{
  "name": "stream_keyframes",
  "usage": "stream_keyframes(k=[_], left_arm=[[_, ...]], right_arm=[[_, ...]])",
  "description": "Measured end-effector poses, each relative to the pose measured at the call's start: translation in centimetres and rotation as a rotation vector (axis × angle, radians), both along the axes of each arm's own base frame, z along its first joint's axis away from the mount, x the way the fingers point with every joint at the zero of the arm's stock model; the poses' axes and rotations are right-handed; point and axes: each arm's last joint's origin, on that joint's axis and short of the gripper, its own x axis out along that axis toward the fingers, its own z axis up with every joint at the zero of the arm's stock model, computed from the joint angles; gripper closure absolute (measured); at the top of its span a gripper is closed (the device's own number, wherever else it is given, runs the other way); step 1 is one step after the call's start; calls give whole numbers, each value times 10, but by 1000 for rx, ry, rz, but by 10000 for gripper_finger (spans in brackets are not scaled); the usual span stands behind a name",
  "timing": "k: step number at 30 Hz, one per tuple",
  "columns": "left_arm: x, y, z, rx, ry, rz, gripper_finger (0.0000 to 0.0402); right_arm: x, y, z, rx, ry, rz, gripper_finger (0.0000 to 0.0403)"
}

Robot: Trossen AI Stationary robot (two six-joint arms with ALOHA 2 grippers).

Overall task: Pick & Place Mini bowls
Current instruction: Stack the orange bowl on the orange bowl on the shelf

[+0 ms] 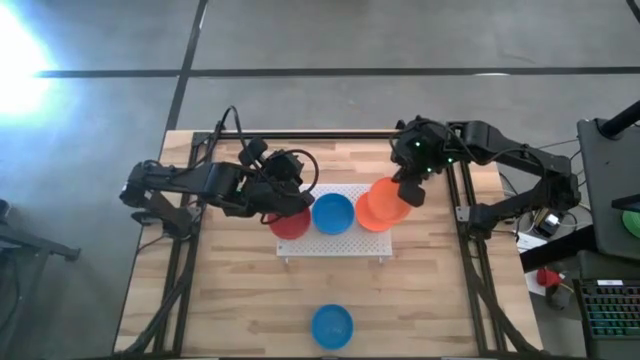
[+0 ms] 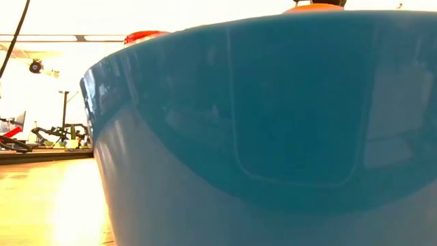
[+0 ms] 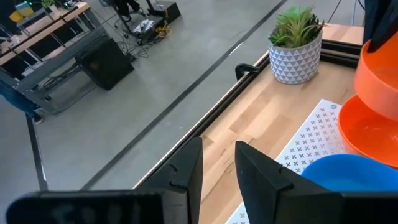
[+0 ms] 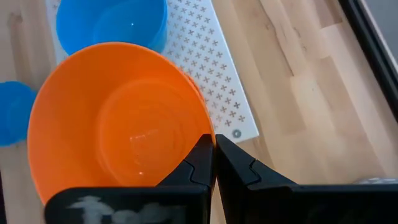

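A white perforated board (image 1: pixel 335 235) carries a red mini bowl (image 1: pixel 290 224), a blue one (image 1: pixel 332 213) and an orange one (image 3: pixel 367 134) in a row. A second orange bowl (image 1: pixel 390 193) hangs tilted over the orange one on the board, with my right gripper (image 4: pixel 214 152) shut on it. My left gripper (image 3: pixel 217 171) is open over the red bowl's far side (image 1: pixel 290 195), with nothing between its fingers. Another blue bowl (image 1: pixel 332 326) stands on the table by the near edge and fills the low view (image 2: pixel 273 137). My right gripper pinches the upper orange bowl by its rim (image 4: pixel 205 138), one finger inside the bowl and one outside. The fingers slant down from the table's far right. The bowl hangs tilted, its low side over the other orange bowl (image 3: pixel 373 118); whether the two touch I cannot tell.
A white patterned pot with a green plant (image 3: pixel 297 46) stands near the table's far right corner, behind the right arm. Bare wood lies between the board and the near blue bowl. Black frame rails (image 1: pixel 465 215) run along the table's sides.
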Motion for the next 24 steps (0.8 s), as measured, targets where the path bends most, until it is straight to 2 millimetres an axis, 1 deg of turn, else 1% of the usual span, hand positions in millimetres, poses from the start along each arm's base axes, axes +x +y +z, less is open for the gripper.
stream_keyframes(k=[3, 6, 15, 24], left_arm=[[0, 0, 0, 6, 8, -4, 305], [0, 0, 0, 8, 11, -6, 305], [0, 0, 0, 10, 12, -6, 305], [0, 0, 0, 14, 19, -9, 305]], right_arm=[[-1, 0, -1, 8, 16, -2, 394], [2, 0, -3, 16, 16, -6, 394], [26, 0, -19, 39, 64, 45, 394], [36, -3, -29, 49, 103, 41, 392]])
